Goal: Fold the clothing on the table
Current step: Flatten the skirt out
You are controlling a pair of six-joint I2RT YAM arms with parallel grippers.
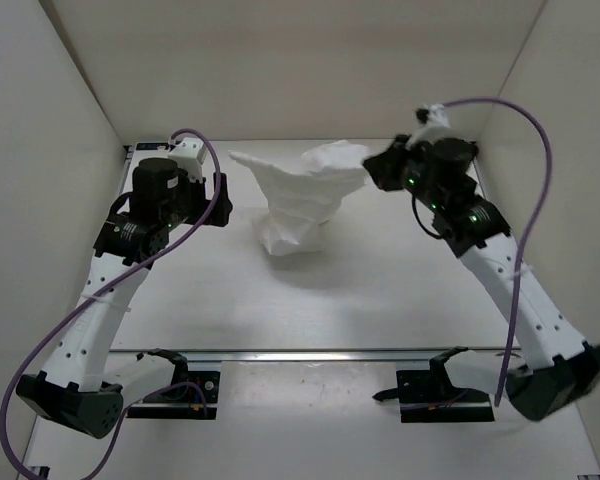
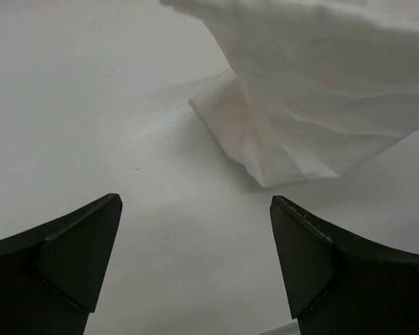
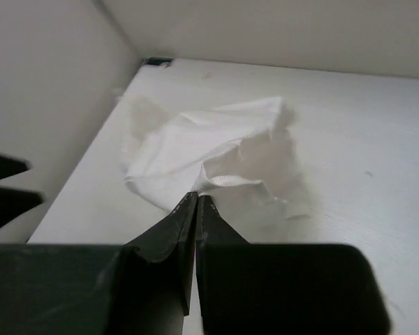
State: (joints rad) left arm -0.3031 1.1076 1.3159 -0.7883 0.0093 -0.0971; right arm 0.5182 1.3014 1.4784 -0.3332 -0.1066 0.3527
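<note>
The white pleated clothing [image 1: 300, 195] sits bunched at the back middle of the table [image 1: 310, 300], its right corner lifted off the surface. My right gripper [image 3: 197, 197] is shut on that raised edge of the clothing [image 3: 216, 150], which hangs from the fingertips down to the table. In the top view the right gripper [image 1: 372, 165] hovers at the garment's upper right corner. My left gripper [image 2: 195, 213] stands open well above the table, left of and short of the clothing [image 2: 314, 98], with nothing between its fingers. From above, the left gripper [image 1: 220, 198] sits beside the garment's left side.
White walls enclose the table on the left, back and right. A metal rail [image 1: 310, 354] runs across the front, with two black arm mounts [image 1: 185, 385] [image 1: 430, 390] in front of it. Purple cables [image 1: 535, 140] loop off both arms.
</note>
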